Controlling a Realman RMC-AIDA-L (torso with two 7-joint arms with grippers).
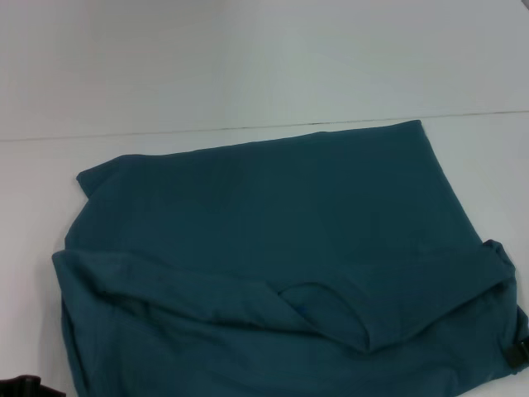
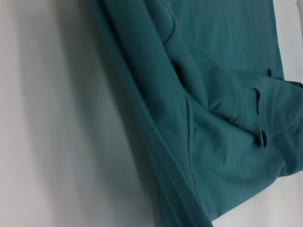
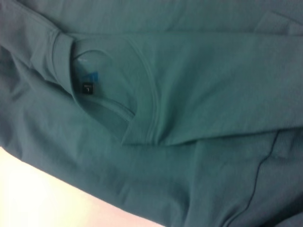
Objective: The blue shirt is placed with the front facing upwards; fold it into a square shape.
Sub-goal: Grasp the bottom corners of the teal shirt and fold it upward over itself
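Observation:
The blue shirt (image 1: 281,240) lies folded over on the white table (image 1: 248,66), plain teal cloth facing up. Its round ribbed collar (image 1: 326,306) sits near the front, half covered by a folded-over layer. The right wrist view looks closely at the collar (image 3: 142,94) and its small dark neck label (image 3: 88,88). In the left wrist view a bunched edge of the shirt (image 2: 213,118) runs across the table (image 2: 57,118). A dark part of my left gripper (image 1: 25,386) shows at the front left corner. A dark part of my right gripper (image 1: 517,354) shows at the shirt's front right edge.
Bare white table surrounds the shirt on the far side and to the left. A thin seam line (image 1: 165,132) crosses the table just behind the shirt's far edge.

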